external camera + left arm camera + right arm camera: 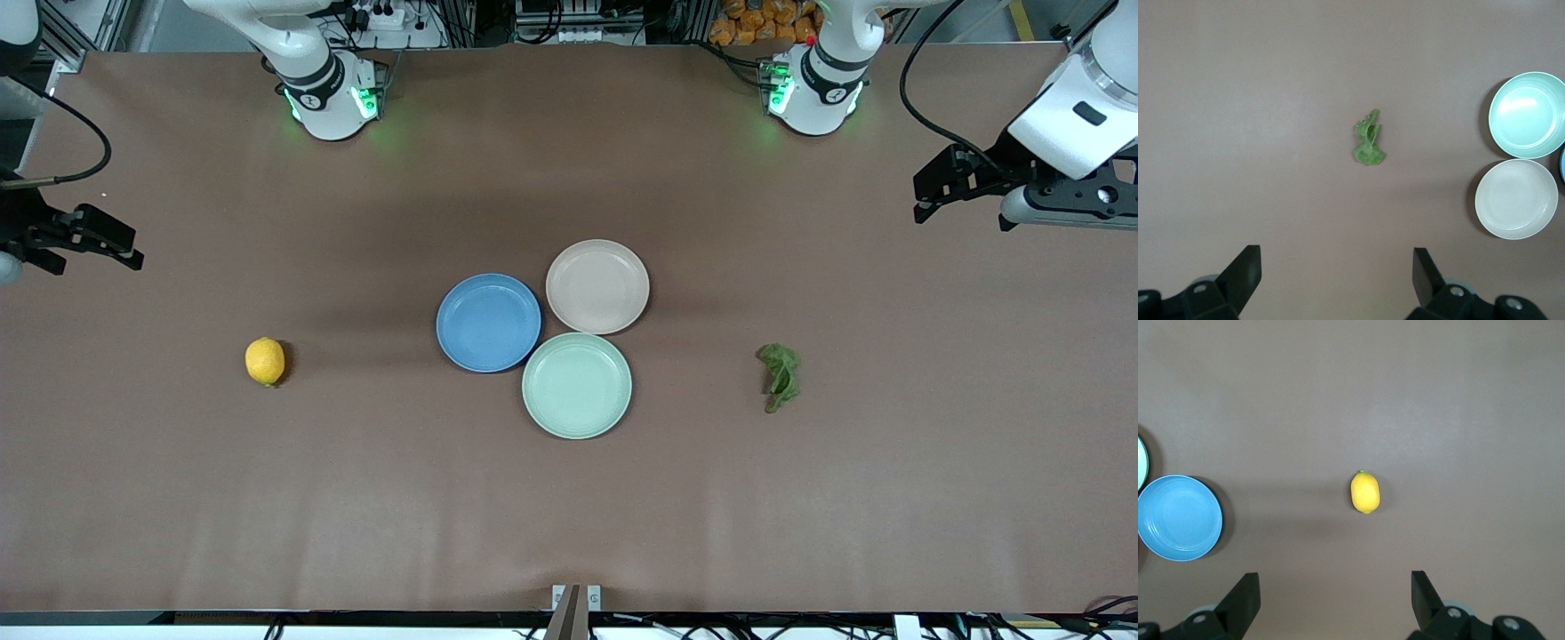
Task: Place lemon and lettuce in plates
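Hovering high, my left claw (1331, 280) hangs spread wide over the bench (800, 498) above the lettuce (780, 377), and my right claw (1331, 600) hangs equally released above the lemon (265, 361). Both lie on bare bench, well apart from the blue plate (488, 322) and beige plate (597, 286). Each wrist view cuts off my claws' bases.

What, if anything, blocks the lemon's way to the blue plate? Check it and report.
Nothing visible does. The lemon lies alone toward the right arm's end of the table, with bare tabletop between it and the blue plate. The right gripper is open above it, also unobstructed.
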You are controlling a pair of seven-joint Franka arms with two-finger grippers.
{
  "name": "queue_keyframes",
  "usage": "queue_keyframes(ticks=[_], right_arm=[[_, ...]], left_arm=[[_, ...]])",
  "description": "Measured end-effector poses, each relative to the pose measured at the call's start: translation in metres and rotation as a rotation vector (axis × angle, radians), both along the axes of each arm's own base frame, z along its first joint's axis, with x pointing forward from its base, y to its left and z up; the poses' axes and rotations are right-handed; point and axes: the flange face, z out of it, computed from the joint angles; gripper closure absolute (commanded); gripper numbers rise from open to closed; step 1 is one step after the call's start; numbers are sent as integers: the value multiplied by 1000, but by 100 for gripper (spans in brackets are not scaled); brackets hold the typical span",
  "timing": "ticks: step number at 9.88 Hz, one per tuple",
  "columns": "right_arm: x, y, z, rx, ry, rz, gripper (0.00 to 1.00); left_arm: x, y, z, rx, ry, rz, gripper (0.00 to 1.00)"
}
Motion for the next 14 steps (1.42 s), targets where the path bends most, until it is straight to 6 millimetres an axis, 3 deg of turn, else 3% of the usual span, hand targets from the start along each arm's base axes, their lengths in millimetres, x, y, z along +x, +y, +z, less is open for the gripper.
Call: queue_keyframes(ticks=[6,11,14], right_arm=[[0,-1,0,0,0,-1,0],[0,-1,0,0,1,-1,0],[0,-1,0,0,2,-1,0]], left_arm=[[4,3,-6,0,11,5,0],[25,1,-42,-1,60,4,0],[48,-2,-71,-12,54,3,0]])
